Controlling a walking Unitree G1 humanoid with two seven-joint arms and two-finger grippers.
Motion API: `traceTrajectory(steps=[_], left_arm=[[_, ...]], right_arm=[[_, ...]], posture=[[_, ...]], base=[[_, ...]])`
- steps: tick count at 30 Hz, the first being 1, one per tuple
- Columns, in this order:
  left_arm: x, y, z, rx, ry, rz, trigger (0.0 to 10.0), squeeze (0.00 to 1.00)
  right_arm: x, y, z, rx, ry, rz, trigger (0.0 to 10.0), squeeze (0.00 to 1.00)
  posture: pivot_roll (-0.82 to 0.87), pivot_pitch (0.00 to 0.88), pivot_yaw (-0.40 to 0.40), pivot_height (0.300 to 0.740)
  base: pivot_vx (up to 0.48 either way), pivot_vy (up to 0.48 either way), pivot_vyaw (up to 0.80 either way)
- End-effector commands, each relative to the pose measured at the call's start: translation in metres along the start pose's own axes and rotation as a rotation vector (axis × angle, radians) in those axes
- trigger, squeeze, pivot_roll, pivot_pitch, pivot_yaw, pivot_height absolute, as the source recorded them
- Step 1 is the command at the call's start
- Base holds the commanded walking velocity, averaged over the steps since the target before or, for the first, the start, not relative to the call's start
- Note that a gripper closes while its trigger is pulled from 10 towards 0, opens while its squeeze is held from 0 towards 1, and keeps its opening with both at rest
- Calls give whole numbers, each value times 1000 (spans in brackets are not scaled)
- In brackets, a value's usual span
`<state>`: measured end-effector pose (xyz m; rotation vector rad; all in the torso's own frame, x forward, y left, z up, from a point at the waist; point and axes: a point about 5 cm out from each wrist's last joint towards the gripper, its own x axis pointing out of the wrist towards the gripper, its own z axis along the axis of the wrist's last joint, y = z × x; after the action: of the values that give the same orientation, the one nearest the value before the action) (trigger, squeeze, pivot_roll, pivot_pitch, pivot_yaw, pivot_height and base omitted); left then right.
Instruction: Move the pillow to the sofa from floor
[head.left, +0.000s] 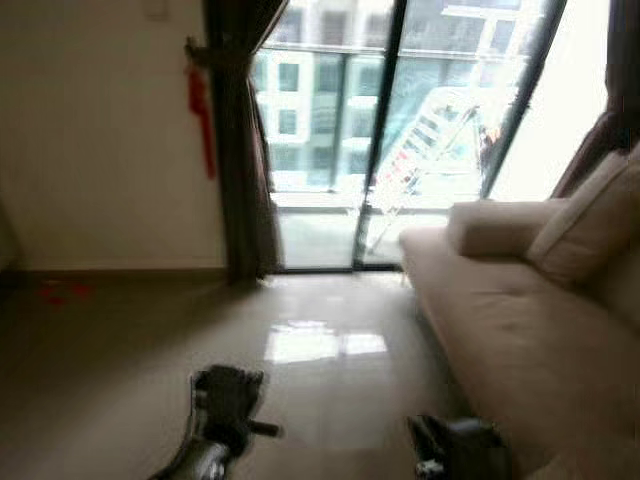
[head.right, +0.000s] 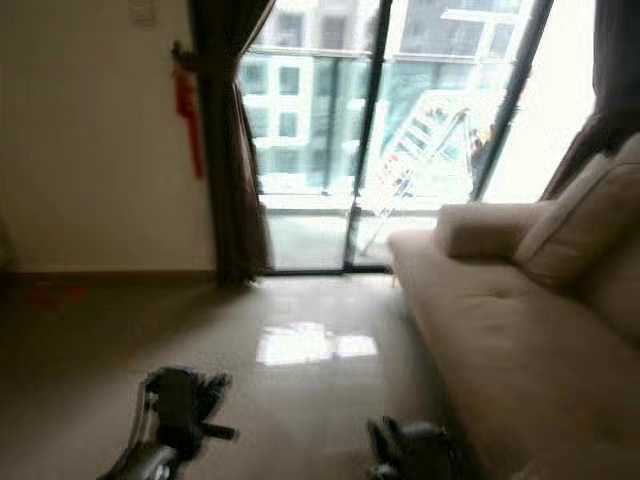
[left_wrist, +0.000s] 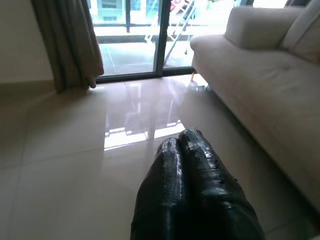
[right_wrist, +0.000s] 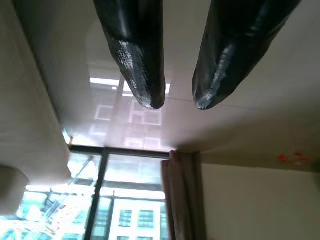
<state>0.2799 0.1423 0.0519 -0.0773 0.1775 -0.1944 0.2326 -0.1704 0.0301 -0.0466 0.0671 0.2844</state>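
1. The robot stands on a glossy tiled floor (head.left: 320, 350) and faces a glass balcony door (head.left: 400, 130). A dark curtain (head.left: 240, 150) hangs at the left of the door, and a red ornament (head.left: 200, 115) hangs on the wall beside it.
2. A beige sofa (head.left: 520, 340) runs along the right side of the room. A pillow (head.left: 590, 220) leans on the sofa's back near the armrest (head.left: 495, 225) — it is on the sofa, not on the floor.
3. The left gripper (left_wrist: 187, 140) is well above the tiles, and its two black fingers are pressed together and hold nothing.
4. The right gripper (right_wrist: 175, 102) is just beside the front edge of the sofa — its fingers (right_wrist: 142, 75) are spread apart with only floor between them.
5. The head views are a little blurred.
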Motion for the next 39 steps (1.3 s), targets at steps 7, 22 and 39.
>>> traceTrajectory(steps=[7, 22, 39], left_arm=[[3, -8, -1, -13, 11, -18, 10000, 0], [1, -10, -3, -5, 17, -33, 10000, 0], [3, -12, -3, -12, 19, -36, 10000, 0]], right_arm=[[-6, -7, -9, -3, 34, -24, 10000, 0], [-4, -4, -8, 0, 24, -27, 10000, 0], [-2, -3, -5, -5, 13, -26, 10000, 0]], posture=[[53, 0, 4, 740], [53, 0, 11, 740], [50, 0, 9, 740]], base=[[0, 0, -788], [0, 32, -788], [0, 0, -788]])
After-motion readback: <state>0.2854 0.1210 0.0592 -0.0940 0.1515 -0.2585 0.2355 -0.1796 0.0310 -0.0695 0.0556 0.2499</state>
